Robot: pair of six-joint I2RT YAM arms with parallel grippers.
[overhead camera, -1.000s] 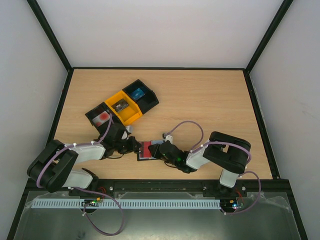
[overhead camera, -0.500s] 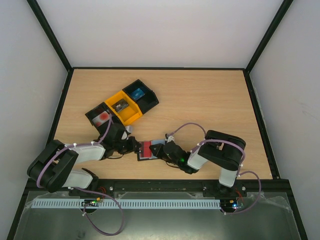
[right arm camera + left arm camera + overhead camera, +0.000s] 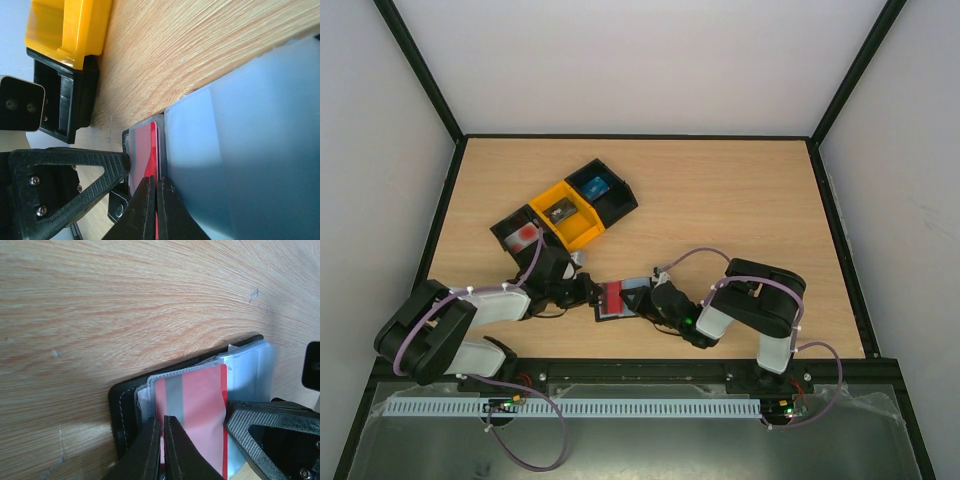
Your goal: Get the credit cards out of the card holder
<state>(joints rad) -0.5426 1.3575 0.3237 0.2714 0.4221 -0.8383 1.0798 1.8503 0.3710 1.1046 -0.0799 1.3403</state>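
Top view: card holder (image 3: 604,312) largely in view between left gripper (image 3: 594,296) and right gripper (image 3: 632,300); red card (image 3: 614,295), light blue sleeve and black edge show. Left wrist: holder and card cut off at the bottom edge. Right wrist: clear sleeve (image 3: 250,140) blurred, yellow bin (image 3: 67,27) clipped at the top. Bin contents too small to tell.
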